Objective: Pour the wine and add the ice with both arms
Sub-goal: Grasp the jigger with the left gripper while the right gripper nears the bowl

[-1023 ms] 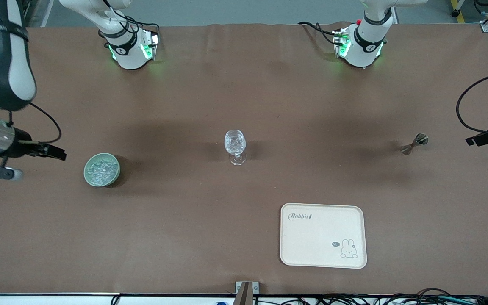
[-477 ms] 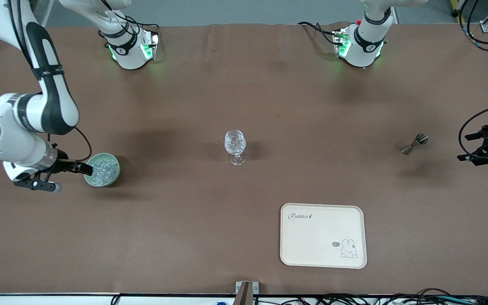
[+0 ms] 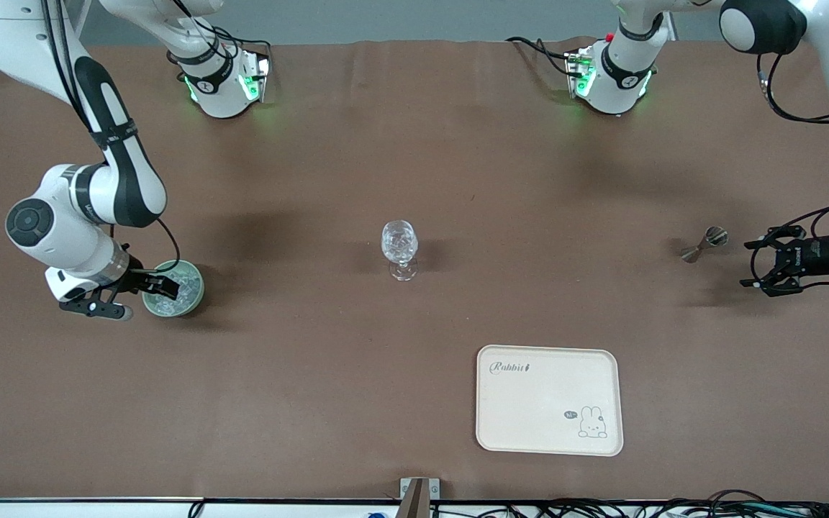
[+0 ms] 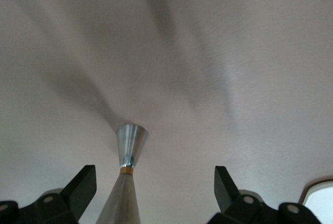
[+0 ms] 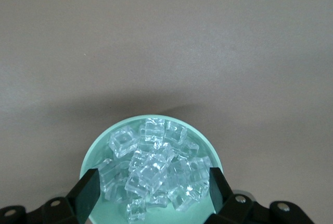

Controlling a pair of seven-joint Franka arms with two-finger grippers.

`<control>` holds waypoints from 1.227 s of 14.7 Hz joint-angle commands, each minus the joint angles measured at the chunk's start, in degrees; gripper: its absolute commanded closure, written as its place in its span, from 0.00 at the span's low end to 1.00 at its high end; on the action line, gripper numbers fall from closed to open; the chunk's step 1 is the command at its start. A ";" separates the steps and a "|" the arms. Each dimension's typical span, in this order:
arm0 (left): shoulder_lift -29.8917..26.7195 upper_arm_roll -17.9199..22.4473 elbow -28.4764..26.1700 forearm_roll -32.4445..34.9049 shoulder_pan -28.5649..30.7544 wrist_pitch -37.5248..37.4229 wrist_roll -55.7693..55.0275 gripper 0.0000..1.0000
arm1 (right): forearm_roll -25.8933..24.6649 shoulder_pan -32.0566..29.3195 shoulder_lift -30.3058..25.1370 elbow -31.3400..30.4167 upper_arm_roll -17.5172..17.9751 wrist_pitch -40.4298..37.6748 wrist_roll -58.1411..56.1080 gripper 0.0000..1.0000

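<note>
Where the brown table nears its right-arm end, I see my right gripper (image 3: 170, 287) spread wide over the mint-green round bowl (image 3: 188, 295), gripping nothing; the ice (image 5: 153, 174), glassy cubes, is heaped inside. Mid-table stands 1 cut-glass goblet (image 3: 399, 249). Toward the left-arm edge, my left gripper (image 3: 754, 263) gapes empty beside the tapered steel jigger (image 3: 702, 244).

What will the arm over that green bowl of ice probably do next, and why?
Probably lower a little and close on a cube. The right gripper is open over the bowl, its fingers on either side of the piled ice and holding nothing. The left gripper, open, faces the jigger.
</note>
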 commanded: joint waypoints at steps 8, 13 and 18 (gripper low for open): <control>3.95 0.98 -5.80 -13.30 3.03 -9.80 -0.95 0.00 | 0.89 2.55 1.07 -2.87 -0.10 2.26 4.04 0.30; 3.60 1.50 -11.59 -17.96 4.08 -11.46 4.39 0.02 | 0.19 2.03 2.04 -2.78 -0.18 3.31 3.95 0.31; 4.12 1.59 -12.13 -20.60 5.67 -12.35 5.90 0.11 | 0.02 2.11 2.04 -2.95 -0.27 3.14 3.60 0.36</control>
